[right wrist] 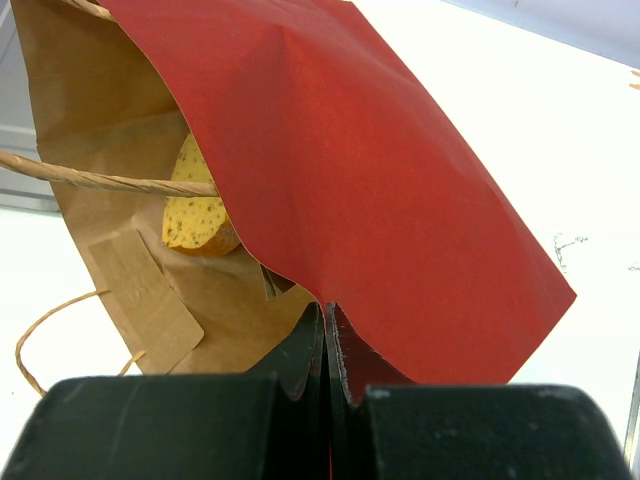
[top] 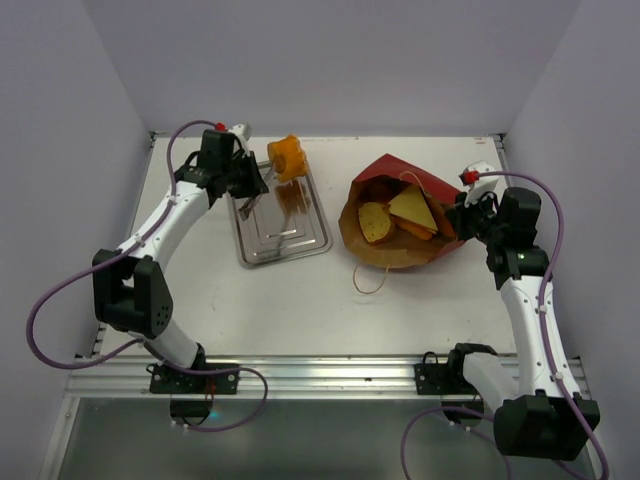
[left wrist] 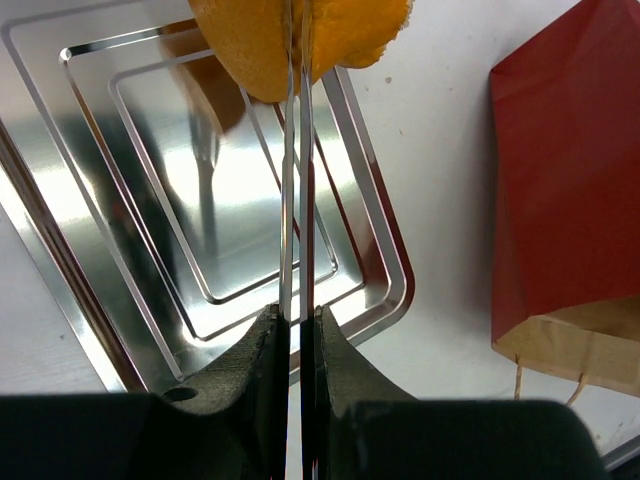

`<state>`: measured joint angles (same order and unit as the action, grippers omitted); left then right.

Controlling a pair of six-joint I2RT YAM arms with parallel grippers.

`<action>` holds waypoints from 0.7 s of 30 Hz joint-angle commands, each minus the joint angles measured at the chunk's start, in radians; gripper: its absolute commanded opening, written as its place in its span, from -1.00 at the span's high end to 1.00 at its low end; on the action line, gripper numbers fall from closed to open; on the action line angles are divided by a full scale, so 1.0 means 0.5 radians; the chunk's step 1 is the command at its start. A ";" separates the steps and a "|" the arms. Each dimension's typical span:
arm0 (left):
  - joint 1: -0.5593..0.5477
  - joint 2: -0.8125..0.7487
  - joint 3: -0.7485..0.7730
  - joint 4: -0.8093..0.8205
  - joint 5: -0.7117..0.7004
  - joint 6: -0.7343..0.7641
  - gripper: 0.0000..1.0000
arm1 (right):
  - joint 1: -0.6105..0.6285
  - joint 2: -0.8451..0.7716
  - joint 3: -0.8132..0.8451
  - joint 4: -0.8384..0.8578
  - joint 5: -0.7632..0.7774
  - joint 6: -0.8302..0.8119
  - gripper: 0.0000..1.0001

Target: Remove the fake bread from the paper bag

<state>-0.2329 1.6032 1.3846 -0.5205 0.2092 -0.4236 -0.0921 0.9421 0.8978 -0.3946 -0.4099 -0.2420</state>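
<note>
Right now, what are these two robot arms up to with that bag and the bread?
The left gripper is shut on an orange bun, holding it at the far end of the silver tray. The right gripper pinches the edge of the red paper bag, which lies open on the table. At least a pale wedge and a round slice are inside the bag.

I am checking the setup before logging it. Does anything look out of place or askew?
Yes. The paper bag lies tipped on its side, mouth gaping, bread pieces inside; the right gripper pinches its wall. The left gripper holds an orange bun over the tray.
</note>
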 commanded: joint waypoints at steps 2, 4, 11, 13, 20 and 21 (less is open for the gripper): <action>0.015 0.085 0.063 0.216 0.121 0.108 1.00 | -0.012 -0.013 -0.001 0.074 0.050 0.030 1.00; 0.015 0.147 0.087 0.219 0.131 0.126 1.00 | -0.015 -0.013 -0.004 0.071 0.050 0.027 1.00; 0.021 0.279 0.158 0.164 0.063 0.209 1.00 | -0.015 -0.016 -0.013 0.074 0.050 0.024 1.00; 0.021 0.288 0.149 0.157 0.042 0.212 1.00 | -0.018 -0.022 -0.013 0.071 0.050 0.024 1.00; 0.030 0.291 0.155 0.164 0.048 0.218 0.63 | -0.018 -0.025 -0.016 0.071 0.044 0.024 1.00; 0.030 0.294 0.158 0.161 0.048 0.218 0.54 | -0.018 -0.025 -0.016 0.071 0.047 0.024 1.00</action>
<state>-0.2291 1.7485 1.4185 -0.4786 0.2321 -0.3443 -0.0929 0.9421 0.8940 -0.3931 -0.4099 -0.2420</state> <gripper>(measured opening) 0.216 0.011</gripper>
